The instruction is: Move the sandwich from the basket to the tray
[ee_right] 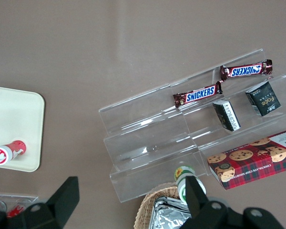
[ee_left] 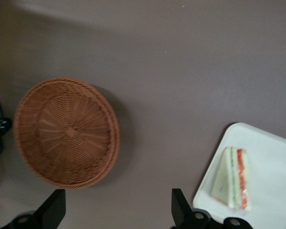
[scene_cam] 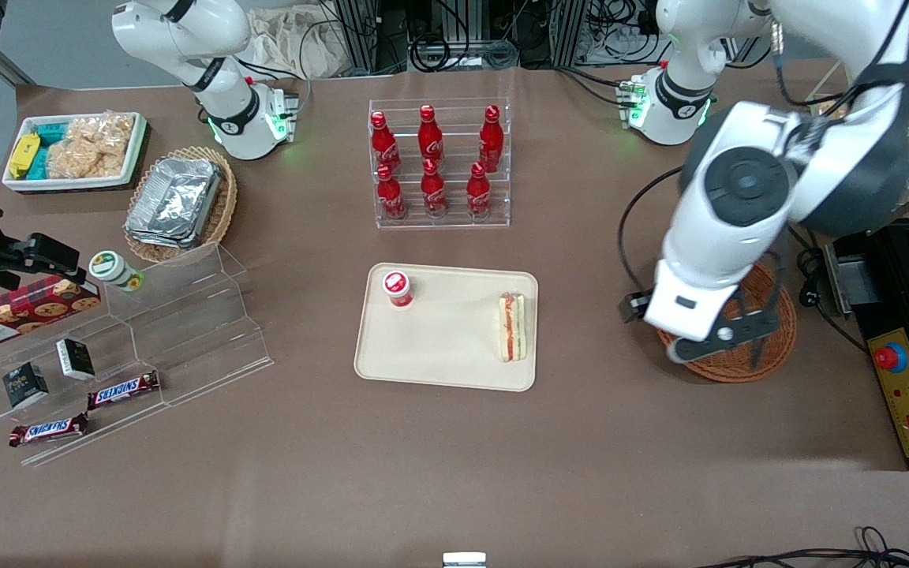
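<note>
Sandwich [scene_cam: 513, 326] sat on the tray [scene_cam: 445, 371], basket [ee_left: 66, 132] was empty, gripper [scene_cam: 727, 345] hung above with fingers spread, so just retreat straight up.

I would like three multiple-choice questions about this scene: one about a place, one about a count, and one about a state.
1. Where is the sandwich?
A. in the basket
B. on the tray
C. on the bare table

2. How many red bottles stand in the clear rack?
A. four
B. six
C. eight

3. What state is the end effector in?
A. open, empty
B. shut on the sandwich
C. shut on a bottle

Answers: 1 B, it lies on the tray; 2 B, two rows of three; 3 A, fingers spread above the basket, nothing between.
</note>
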You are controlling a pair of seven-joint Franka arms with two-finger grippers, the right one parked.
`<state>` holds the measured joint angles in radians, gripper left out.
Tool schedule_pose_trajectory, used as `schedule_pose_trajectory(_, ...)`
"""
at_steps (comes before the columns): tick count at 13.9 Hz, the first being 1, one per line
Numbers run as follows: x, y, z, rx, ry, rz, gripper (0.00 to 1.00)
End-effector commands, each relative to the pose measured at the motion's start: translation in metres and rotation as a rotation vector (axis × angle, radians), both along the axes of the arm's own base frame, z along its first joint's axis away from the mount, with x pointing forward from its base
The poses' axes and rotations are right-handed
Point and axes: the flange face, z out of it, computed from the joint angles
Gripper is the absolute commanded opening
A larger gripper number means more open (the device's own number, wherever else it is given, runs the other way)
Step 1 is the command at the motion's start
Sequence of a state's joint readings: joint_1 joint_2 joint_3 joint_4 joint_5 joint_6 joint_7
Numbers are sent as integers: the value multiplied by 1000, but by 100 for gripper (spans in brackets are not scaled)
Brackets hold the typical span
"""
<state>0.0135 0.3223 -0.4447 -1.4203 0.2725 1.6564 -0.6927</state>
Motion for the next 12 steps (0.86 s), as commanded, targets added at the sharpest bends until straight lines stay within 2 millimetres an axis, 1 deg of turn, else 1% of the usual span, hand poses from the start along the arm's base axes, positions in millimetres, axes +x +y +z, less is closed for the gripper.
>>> schedule_pose_trajectory(1,-17,54,27,-28,41,-61,100)
schedule_pose_trajectory(3,-32,93,46,-48,45,-114,100)
schedule_pose_trajectory(5,-51,129,59,-76,44,-133,100)
schedule_pose_trajectory(8,-84,183,86,-104,15,-128,100)
schedule_pose_trajectory(9,-96,199,91,-119,8,-127,100)
schedule_pose_trajectory(10,-107,213,95,-126,2,-129,100)
schedule_pose_trajectory(12,-123,222,105,-130,-6,-141,100)
